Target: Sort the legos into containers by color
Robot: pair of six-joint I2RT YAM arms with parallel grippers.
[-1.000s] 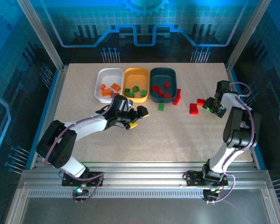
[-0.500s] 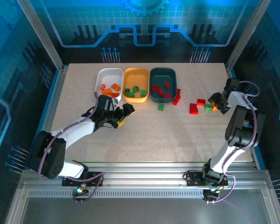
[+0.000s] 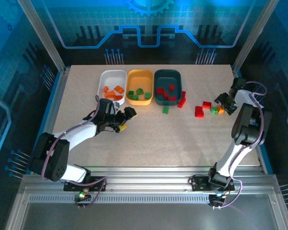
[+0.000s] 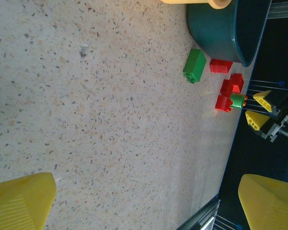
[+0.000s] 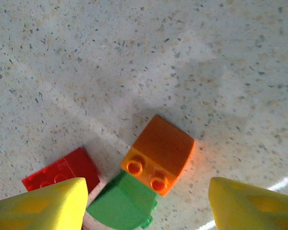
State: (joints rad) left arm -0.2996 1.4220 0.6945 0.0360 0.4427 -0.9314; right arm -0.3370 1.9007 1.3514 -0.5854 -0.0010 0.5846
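Both grippers empty-handed above the speckled table

The left gripper hangs with jaws spread wide just before the white tray, gripping nothing. The right gripper stands partly open, its yellow fingertips flanking an orange lego that touches, perhaps overlaps, a green lego, with a red lego beside them. This cluster lies near the table's right edge. The orange-yellow tray and teal tray hold sorted legos. Bare tabletop spreads in front of the trays.

Green lego beside teal tray
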